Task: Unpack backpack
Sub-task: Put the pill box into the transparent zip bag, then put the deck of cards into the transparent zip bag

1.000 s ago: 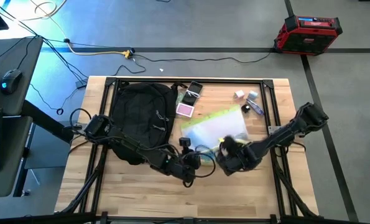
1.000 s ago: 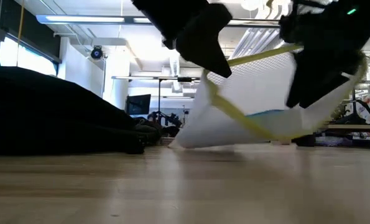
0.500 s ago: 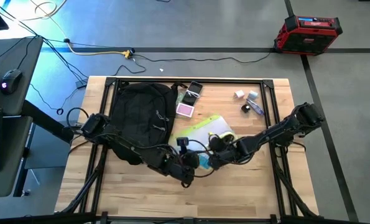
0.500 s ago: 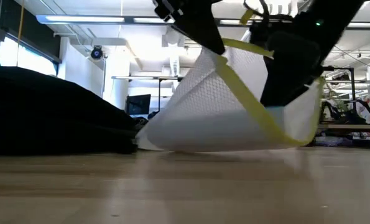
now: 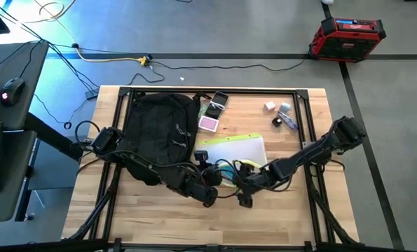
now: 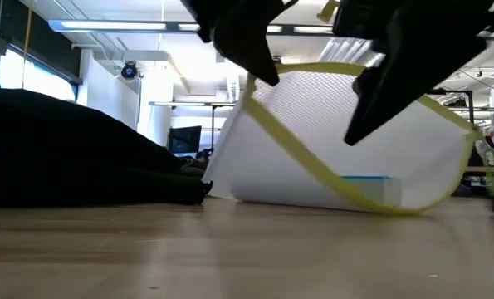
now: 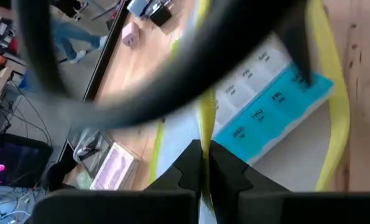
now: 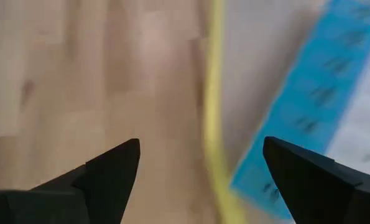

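The black backpack [image 5: 159, 129] lies flat on the table's left far part, and it also shows in the low view [image 6: 72, 154]. A white mesh pouch with yellow trim [image 5: 233, 150] [image 6: 346, 158] sits right of it, with a blue pill organizer [image 7: 272, 112] inside. My left gripper [image 5: 212, 183] [image 7: 203, 152] is shut on the pouch's trim. My right gripper [image 5: 244, 190] [image 8: 200, 146] is open at the pouch's near edge, above the wood, and touches nothing. The pouch's yellow trim [image 8: 214, 112] and the organizer [image 8: 309, 106] show beyond its fingers. My left gripper pinches the pouch's yellow trim [image 7: 204, 121] between its two fingers [image 7: 225, 168]. In the low view it comes from above onto the pouch's upper left edge [image 6: 255, 91]. That edge is lifted, and the pouch's lower side [image 6: 313, 199] rests on the table.
Far of the pouch lie a pink item [image 5: 208, 124] and flat packets [image 5: 216, 103]. Small objects [image 5: 282, 115] sit near the far right corner. Thin cables [image 5: 226, 168] loop by the grippers. Bare wood [image 5: 194, 224] lies along the near edge. A red case [image 5: 346, 36] stands on the floor.
My right gripper has moved toward the table's left and then toward the near edge, off the pouch. The pouch has been drawn left toward the backpack, bunched up midway, and now lies spread out again with its upper edge held up.
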Motion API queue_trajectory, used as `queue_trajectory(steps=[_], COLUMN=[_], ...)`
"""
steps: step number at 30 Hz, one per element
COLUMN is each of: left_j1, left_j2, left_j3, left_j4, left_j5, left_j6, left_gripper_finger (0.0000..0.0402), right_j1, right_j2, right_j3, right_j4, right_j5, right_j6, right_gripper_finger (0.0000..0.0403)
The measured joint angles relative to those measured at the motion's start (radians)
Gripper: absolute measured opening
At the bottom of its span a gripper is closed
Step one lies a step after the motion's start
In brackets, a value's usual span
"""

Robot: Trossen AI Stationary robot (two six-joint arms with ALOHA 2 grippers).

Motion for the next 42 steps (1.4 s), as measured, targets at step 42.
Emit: queue_trajectory(steps=[42], left_j1=[-0.026], left_j2=[-0.086], left_j3=[0.044], left_j4=[-0.157], left_j5=[0.134], left_j6=[0.024], left_gripper_finger=[0.0], right_j1=[0.049], right_j2=[0.141], right_j3=[0.248], right_j4=[-0.408], right_j5=[0.301], right_j6=[0.063], right_gripper_finger=[0.0329])
